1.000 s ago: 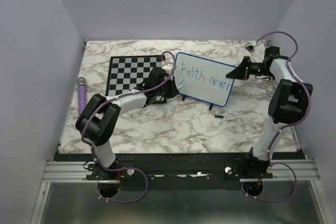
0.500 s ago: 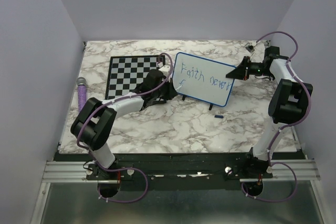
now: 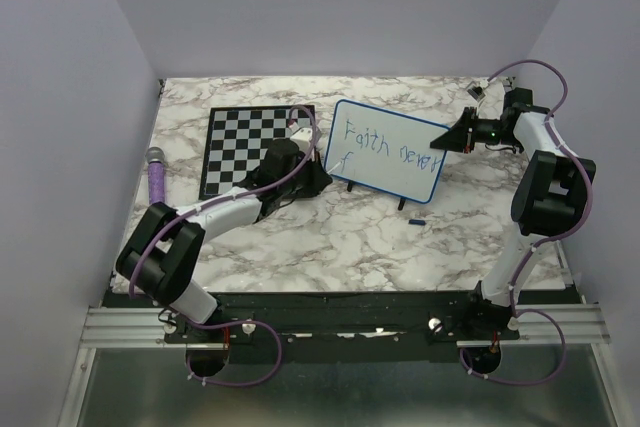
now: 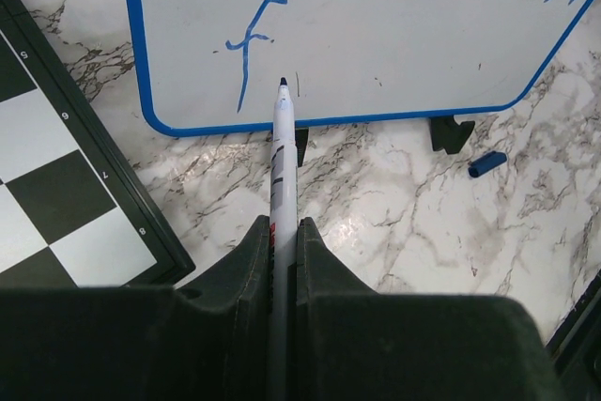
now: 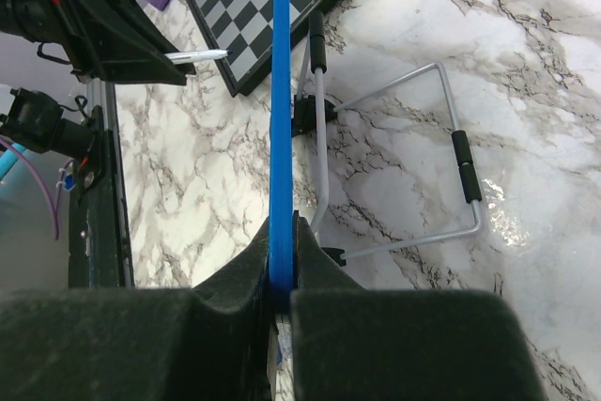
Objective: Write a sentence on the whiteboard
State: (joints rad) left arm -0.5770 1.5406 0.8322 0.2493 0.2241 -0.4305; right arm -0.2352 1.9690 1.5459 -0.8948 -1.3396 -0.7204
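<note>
The whiteboard [image 3: 385, 152] stands upright on its small black feet [image 4: 451, 131] a little right of the middle of the top view, on the marble tabletop [image 3: 350, 237]. Its face is turned toward the lower left of the picture. The sentence [image 3: 390, 147] on it is in blue handwriting. The upper line reads "Faith never", and under it, near the lower left corner of the board, there is only one letter "f" [image 4: 249, 53]. The right claw [image 3: 455, 137] comes from the right side of the top view and is clamped on the blue frame at the right edge of the board. In the right wrist view the frame [image 5: 280, 91] runs as a thin blue line straight up from between the closed fingers. Behind the board in that view is a grey wire stand [image 5: 413, 166]. The left claw [image 3: 310, 179] is at the lower left of the board, with its fingers pressed together on a white marker [image 4: 282, 138] that points at the board. The dark tip is just right of the "f", and in the left wrist view it stops a little before the board surface. The chessboard [image 3: 250, 142] lies flat, just left of the whiteboard. A small blue cap [image 3: 418, 219] lies on the marble below the board's right corner. A purple stick [image 3: 157, 175] lies at the left edge of the tabletop, well apart from the rest.
</note>
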